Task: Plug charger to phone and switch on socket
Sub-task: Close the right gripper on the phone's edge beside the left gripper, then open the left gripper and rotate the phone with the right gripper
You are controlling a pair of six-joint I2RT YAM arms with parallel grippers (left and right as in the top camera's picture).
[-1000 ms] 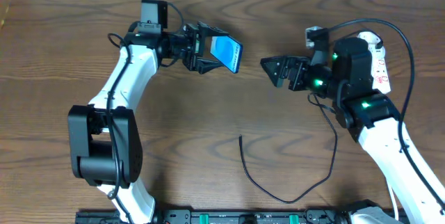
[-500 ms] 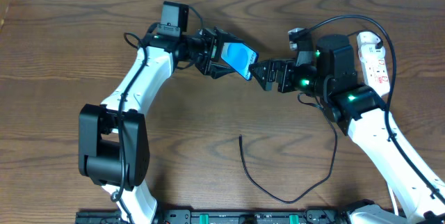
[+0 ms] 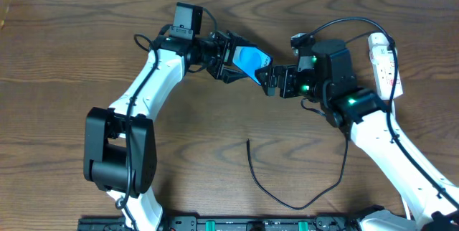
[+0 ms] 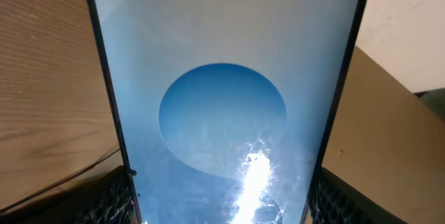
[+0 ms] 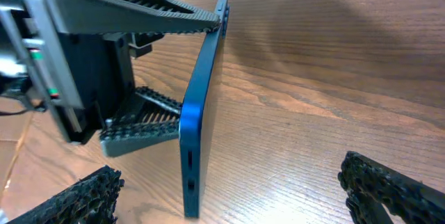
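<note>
Gripping the phone point(image 3: 251, 60) by its two long edges, the L gripper point(image 3: 234, 60) holds it up above the table point(image 3: 72, 59), near the middle, toward the back. The jaws are partly closed, as wide as the phone, one finger on each edge. In the L wrist view the screen fills about the middle half of the pic: pale blue w/ a darker blue circle and a bright glare low on it.

From the R wrist view the phone is seen edge-on, w/ the L fingers point(image 5: 153, 5) clamped on it from both sides. The R gripper point(image 3: 270, 80) has its jaws spread fully and has hold of nothing. It points at the free short end of the phone. That end sits between its two fingertips w/ a gap on each side; no contact is visible.

The charger point(image 3: 276, 191) lies on the table nearer the front, well apart from both grippers. Its tip point(image 3: 248, 142) is free and points toward the back. The cable curves to the front, then up on the R side and goes under the R arm.

The socket point(image 3: 386, 66) lies at the back R, beside the R arm. Switch position: cannot tell.
</note>
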